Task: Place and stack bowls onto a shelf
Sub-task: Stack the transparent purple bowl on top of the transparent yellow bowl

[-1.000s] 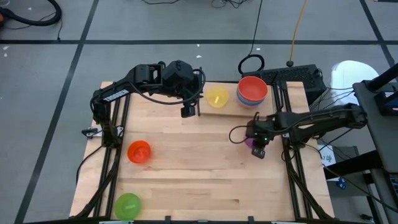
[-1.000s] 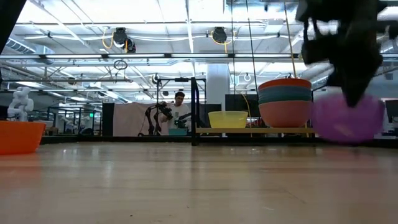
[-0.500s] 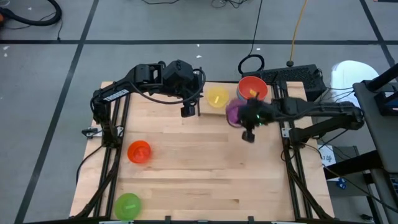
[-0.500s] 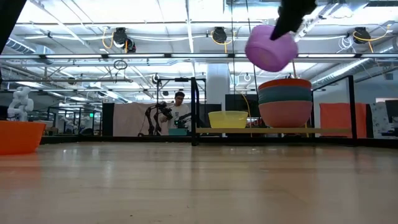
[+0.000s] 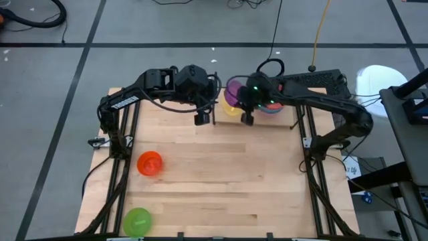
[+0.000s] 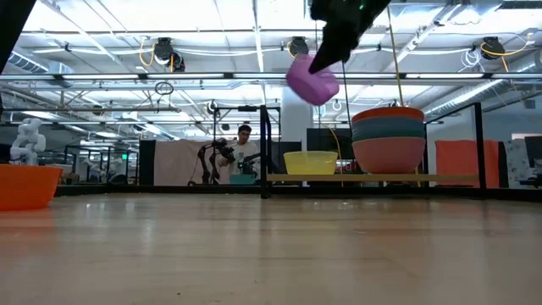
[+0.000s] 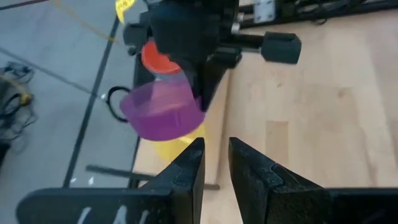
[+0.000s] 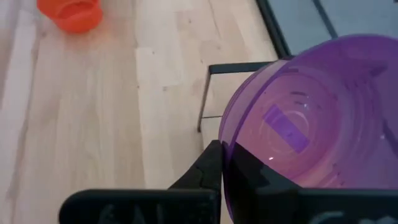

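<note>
My right gripper [image 5: 243,100] is shut on a purple bowl [image 5: 235,89], carried high above the shelf [image 5: 264,119] at the table's far edge. A small yellow bowl [image 6: 310,162] stands on the shelf, right under the purple one. To its right stands a stack of bowls with a red one on top [image 5: 271,96]. An orange bowl [image 5: 150,163] sits at the table's left and a green bowl [image 5: 138,219] at the near left. My left gripper [image 5: 204,120] hovers just left of the shelf, open by a narrow gap, holding nothing. My right gripper pinches the purple bowl's rim [image 8: 231,149], one finger [image 8: 208,165] outside the wall and the other inside, seen through the plastic. The bowl is lifted clear and hangs tilted below the gripper [image 6: 313,78], over the yellow bowl.
Thin black posts [image 6: 264,151] rise at the shelf's corners, one close to my left gripper. The middle and near right of the wooden table [image 5: 221,187] are bare. Black frame rails run along both table sides. A person [image 6: 244,152] stands far behind the table.
My right gripper has carried the purple bowl from low over the table's right side up and toward the far left, over the shelf and past the stack to above the yellow bowl. The bowl has stayed in the grip.
</note>
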You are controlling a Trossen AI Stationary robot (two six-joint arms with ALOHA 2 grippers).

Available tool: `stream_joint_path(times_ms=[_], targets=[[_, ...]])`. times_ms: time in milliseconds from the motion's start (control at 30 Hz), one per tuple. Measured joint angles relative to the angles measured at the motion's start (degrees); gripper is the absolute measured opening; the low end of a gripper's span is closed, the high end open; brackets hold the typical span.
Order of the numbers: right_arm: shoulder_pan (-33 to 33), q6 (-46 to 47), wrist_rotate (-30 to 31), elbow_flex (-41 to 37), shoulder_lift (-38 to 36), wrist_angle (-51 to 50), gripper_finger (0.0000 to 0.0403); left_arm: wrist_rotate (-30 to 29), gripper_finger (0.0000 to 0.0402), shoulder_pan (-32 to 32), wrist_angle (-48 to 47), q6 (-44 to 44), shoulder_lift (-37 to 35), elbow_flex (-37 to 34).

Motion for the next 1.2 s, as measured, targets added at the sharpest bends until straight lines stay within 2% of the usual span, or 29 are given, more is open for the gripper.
stream_joint_path(times_ms=[167,400,533,600,800,1200], targets=[[-4.4,-3.0,-1.4,0.0,5.5,1.3,0.0000,-3.6,0.0078,0.4,-2.3,0.0,-1.0,-0.1],[-9.1,-5.6,-1.5,0.0,11.5,2.6,0.0000,-3.8,0.0078,2.0,-3.8,-1.8,-3.7,0.0],[-11.0,-7.2,-7.4,0.0,14.6,3.1,0.0000,-3.9,0.0078,2.7,-3.9,-1.9,-5.0,0.0],[-11.3,-7.9,-8.9,0.0,16.0,3.5,0.0000,-4.0,0.0078,2.8,-3.9,-1.8,-5.6,0.0],[-11.3,-8.3,-8.6,0.0,19.3,2.4,0.0000,-4.0,0.0078,3.4,-3.9,-1.8,-6.7,0.0],[-11.3,-10.3,-8.6,0.0,19.5,2.1,0.0002,-4.0,0.0078,3.8,-3.5,-1.8,-7.2,0.0]])
